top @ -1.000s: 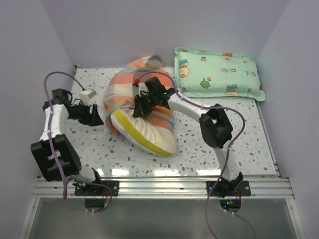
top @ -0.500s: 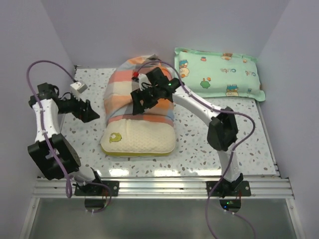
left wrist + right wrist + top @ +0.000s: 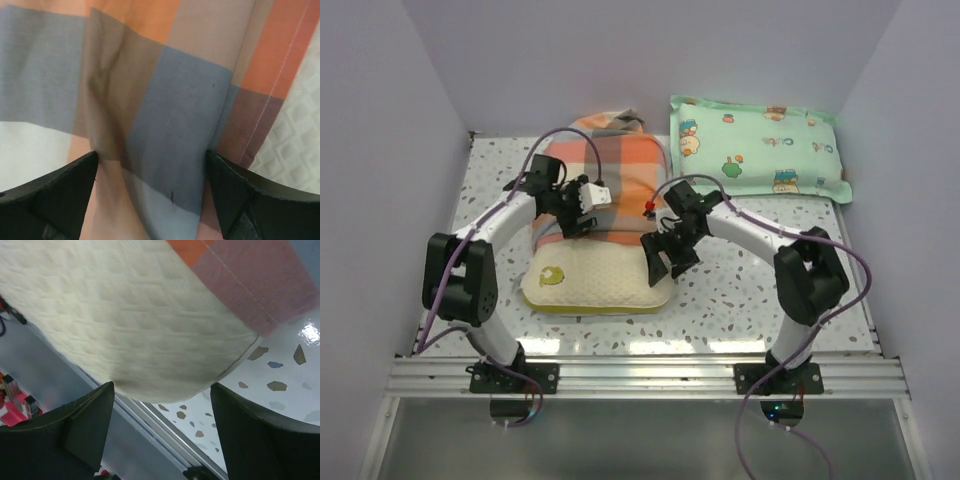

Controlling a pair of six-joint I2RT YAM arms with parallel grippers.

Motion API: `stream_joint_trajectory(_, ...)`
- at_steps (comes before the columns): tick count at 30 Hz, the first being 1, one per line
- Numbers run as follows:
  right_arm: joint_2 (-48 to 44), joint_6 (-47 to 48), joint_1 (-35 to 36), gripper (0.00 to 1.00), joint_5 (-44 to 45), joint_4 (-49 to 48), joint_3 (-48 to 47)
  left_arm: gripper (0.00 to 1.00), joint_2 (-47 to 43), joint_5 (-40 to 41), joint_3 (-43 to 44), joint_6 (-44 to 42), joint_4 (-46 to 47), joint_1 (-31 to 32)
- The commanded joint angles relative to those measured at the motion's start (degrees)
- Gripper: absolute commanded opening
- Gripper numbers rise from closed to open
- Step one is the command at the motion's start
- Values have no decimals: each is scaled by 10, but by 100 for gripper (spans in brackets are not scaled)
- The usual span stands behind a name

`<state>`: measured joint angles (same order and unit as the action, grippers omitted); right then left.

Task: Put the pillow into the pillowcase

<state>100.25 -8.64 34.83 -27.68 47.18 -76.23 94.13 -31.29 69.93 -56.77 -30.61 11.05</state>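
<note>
The cream quilted pillow (image 3: pixel 605 285) lies flat near the table's front, its far part inside the plaid pillowcase (image 3: pixel 615 175), its near part and logo bare. My left gripper (image 3: pixel 578 222) hovers open over the case's near-left part. In the left wrist view the plaid pillowcase (image 3: pixel 165 100) fills the frame between the open left gripper (image 3: pixel 152 167), and the pillow (image 3: pixel 297 145) shows at the right. My right gripper (image 3: pixel 658 262) stands open at the pillow's near-right corner. The right wrist view shows the open right gripper (image 3: pixel 161 390) at the pillow's corner, with the pillowcase hem (image 3: pixel 250 275) beyond.
A mint-green cartoon-print pillow (image 3: pixel 755 148) lies at the back right. The speckled table (image 3: pixel 740 290) ends at a metal rail (image 3: pixel 650 375) along the front. Walls close in the left, right and back sides.
The pillow dropped from tilted to flat. My left arm swung in from the table's left onto the pillowcase. My right gripper opened and came from the case's top down to the pillow's near-right corner.
</note>
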Motion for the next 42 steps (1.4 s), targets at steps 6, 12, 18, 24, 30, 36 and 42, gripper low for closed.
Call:
stream_joint_trajectory(6, 147, 8, -51, 15, -30, 6, -105, 30, 18, 66, -15, -61, -13, 2)
stream_joint_trajectory(12, 293, -36, -113, 0, 15, -16, -397, 0, -76, 10, -103, -34, -89, 8)
stream_joint_trajectory(18, 259, -51, -121, 73, -2, -31, -440, 7, -115, -4, -122, 96, -61, 25)
stream_joint_trajectory(24, 121, -103, -151, 93, -65, -93, -188, 65, -92, 44, -47, 270, 51, 27)
stream_joint_trajectory(30, 156, -184, -149, 94, -133, -167, -111, 78, 15, 109, 74, 387, 75, 43)
stream_joint_trajectory(36, 207, -226, -136, 89, -152, -226, -131, 71, 125, 155, 158, 467, 76, 54)
stream_joint_trajectory(42, 225, -227, -129, 76, -153, -239, -124, 64, 176, 248, 180, 482, 66, 72)
